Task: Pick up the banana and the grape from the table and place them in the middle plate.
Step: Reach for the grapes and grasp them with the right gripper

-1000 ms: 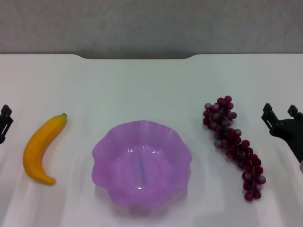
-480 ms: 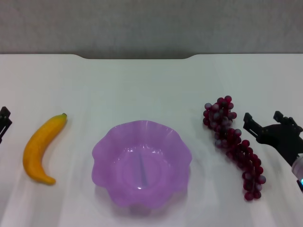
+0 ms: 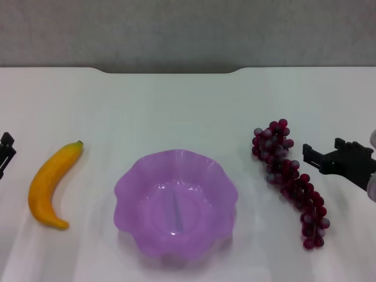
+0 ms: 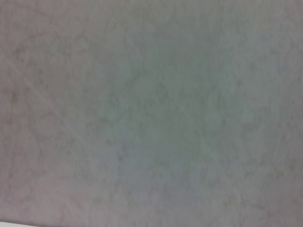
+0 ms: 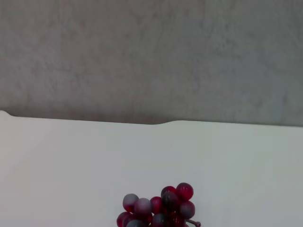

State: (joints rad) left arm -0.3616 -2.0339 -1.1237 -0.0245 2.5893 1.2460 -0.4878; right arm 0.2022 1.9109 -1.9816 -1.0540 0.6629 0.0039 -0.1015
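While the right pincer (image 3: pixel 321 151) is reaching in from the counter's right edge, its two dark fingers are pointing toward the middle and standing spread apart, holding nothing. The grape (image 3: pixel 289 179) is lying just beside those fingertips, toward the robot's left, as a long bunch slanting from far-left to near-right on the white counter (image 3: pixel 176 106); no contact between them can be made out. In the right wrist view only the top of the grape (image 5: pixel 158 209) is showing, with the counter's notched far edge behind it. The left pincer (image 3: pixel 5 151) is sitting at the left edge, mostly out of sight, so whether it is wide or narrow cannot be told. The banana (image 3: pixel 51 183) is lying near it, green tip pointing away from the robot. The middle plate (image 3: pixel 141 188) is resting empty between banana and grape.
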